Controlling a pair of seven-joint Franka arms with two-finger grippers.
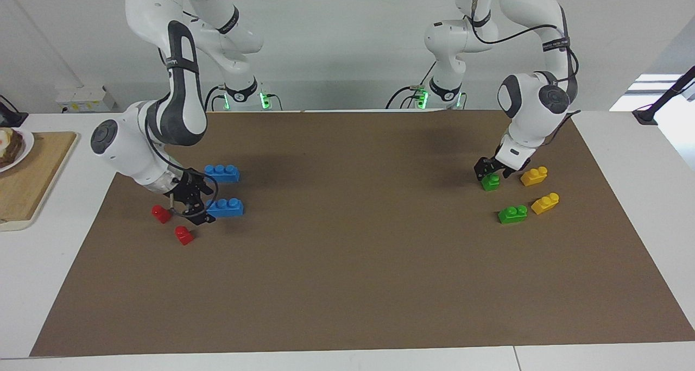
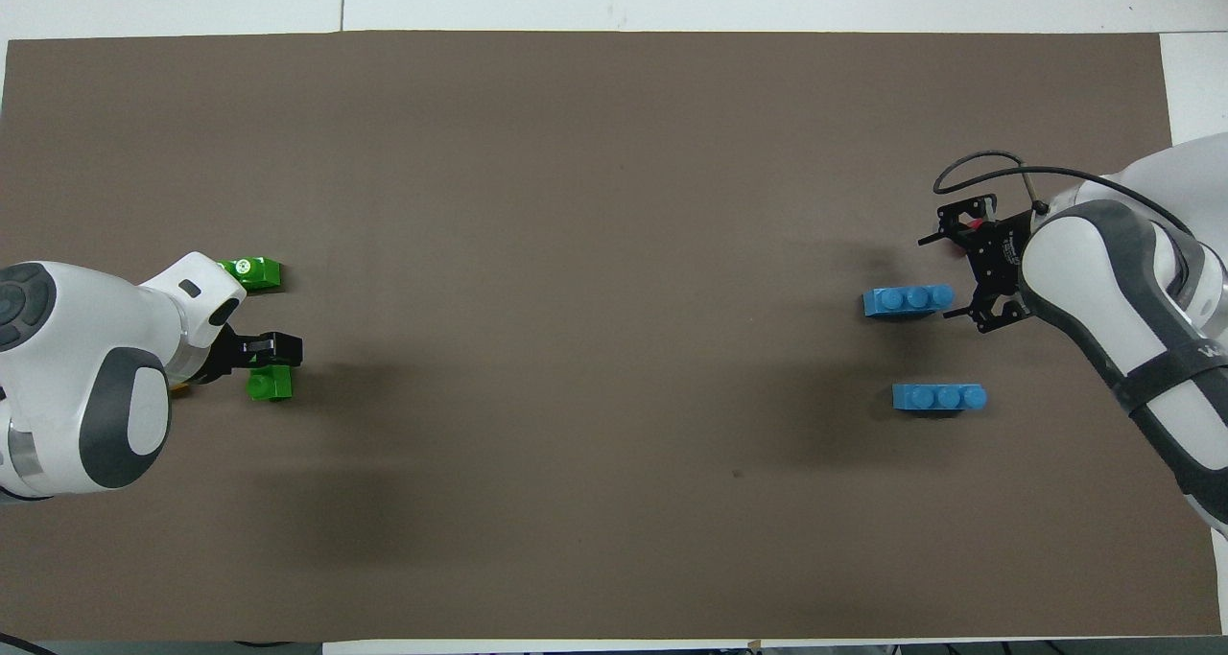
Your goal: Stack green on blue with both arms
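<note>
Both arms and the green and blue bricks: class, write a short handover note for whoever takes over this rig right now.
Left gripper: coming down to the green brick nearer the robots, jaws still open above it.
Right gripper: jaws open, low at the end of the blue brick farther from the robots.
Second green brick and second blue brick lie untouched on the mat.
Now: both arms are still coming down toward their bricks.
Left: grasp both, bring them together, press green onto blue's studs.
</note>
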